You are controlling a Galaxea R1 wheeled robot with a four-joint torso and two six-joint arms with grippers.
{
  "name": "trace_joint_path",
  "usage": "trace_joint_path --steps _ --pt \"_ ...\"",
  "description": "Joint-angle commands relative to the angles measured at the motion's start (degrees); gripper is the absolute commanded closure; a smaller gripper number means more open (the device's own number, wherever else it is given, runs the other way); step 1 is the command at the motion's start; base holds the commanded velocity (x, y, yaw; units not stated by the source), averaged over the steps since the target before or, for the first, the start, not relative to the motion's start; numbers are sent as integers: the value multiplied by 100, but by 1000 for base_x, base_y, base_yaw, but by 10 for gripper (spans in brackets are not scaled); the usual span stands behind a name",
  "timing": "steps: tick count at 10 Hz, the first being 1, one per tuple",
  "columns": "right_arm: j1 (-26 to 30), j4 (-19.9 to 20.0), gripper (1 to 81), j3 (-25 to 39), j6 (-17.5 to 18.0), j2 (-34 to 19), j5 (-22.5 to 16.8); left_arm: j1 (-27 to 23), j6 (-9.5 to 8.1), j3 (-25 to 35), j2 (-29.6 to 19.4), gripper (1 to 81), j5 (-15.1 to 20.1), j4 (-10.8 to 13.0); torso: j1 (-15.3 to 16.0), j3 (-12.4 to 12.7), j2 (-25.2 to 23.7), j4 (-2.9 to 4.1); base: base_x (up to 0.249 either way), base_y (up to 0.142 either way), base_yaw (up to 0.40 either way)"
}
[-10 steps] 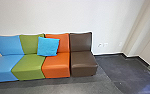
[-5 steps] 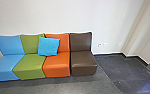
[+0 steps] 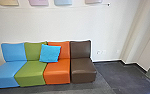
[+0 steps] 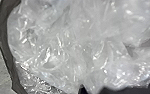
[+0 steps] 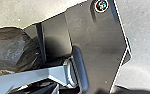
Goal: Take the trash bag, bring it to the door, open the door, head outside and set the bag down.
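1. Fingers on either arm cannot be made out; whether they are apart, together or clamped on the bag cannot be told.
2. The trash bag [image 4: 66, 47] is seen large and close in the left wrist view, as crumpled, glossy film. In the right wrist view, dark, wrinkled film, taken to be the same bag, is seen near the robot's base plate [image 5: 98, 32] and jointed bar [image 5: 33, 75]. Whether its weight is borne by an arm or by the floor cannot be told.
3. In the head view a row of coloured seats [image 3: 57, 72] is faced; carrying is judged to be the step in hand.
4. A light, soft load is suggested by the loose creases, though the contents cannot be judged. Its shape is unlikely to be kept under pressure, and some sway is to be expected when turns are made.
5. The film is likely to be slippery and easily torn. It is best taken by the gathered neck, with several folds pinched together; a single thin layer should be avoided.
6. Rubbing against the plate's edge or the bar should be guarded against, since the film could be snagged there.
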Motion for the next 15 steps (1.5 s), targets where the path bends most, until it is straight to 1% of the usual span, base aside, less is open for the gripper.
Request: trace_joint_path --steps 1,2,3,4,5,6,9,10,11,12,13,15 --pt "143 -118 10 -224 -28 146 -362 -139 50 -29 -101 811 476 9 -341 519 531 0 0 0 0" --pt "151 -118 10 -320 -28 224 -362 -130 59 -29 -92 811 476 17 -480 690 739 0 0 0 0" --pt "143 -153 10 -382 -28 278 -362 -130 59 -29 -74 811 432 17 -618 783 949 0 0 0 0" --pt "134 -162 10 -426 -28 313 -362 -122 59 -29 -48 811 406 26 -751 536 1150 0 0 0 0" --pt "134 -162 10 -444 -19 339 -353 -121 59 -29 -39 811 406 26 -868 634 1322 0 0 0 0" --pt "134 -153 10 -453 -19 366 -353 -104 59 -29 -22 811 397 17 -963 673 1469 0 0 0 0" --pt "134 -188 10 -655 -19 603 -362 -95 59 -29 -22 811 397 17 -1352 715 2075 0 0 0 0" --pt "134 -197 10 -803 -19 699 -362 -95 59 -29 -4 811 397 8 -1121 715 1714 0 0 0 0" --pt "134 -197 10 -918 -19 761 -353 -95 59 -29 31 811 397 8 -1213 715 1895 0 0 0 0" --pt "134 -197 10 -962 -19 788 -353 -95 59 -29 75 811 397 8 -1239 715 1963 0 0 0 0" --pt "134 -197 10 -954 -19 796 -353 -95 50 -29 137 811 388 -1 -1261 924 2022 0 0 0 0" --pt "134 -224 10 -962 -28 840 -362 -95 41 -29 251 811 169 8 -1263 1168 2015 0 0 0 0"
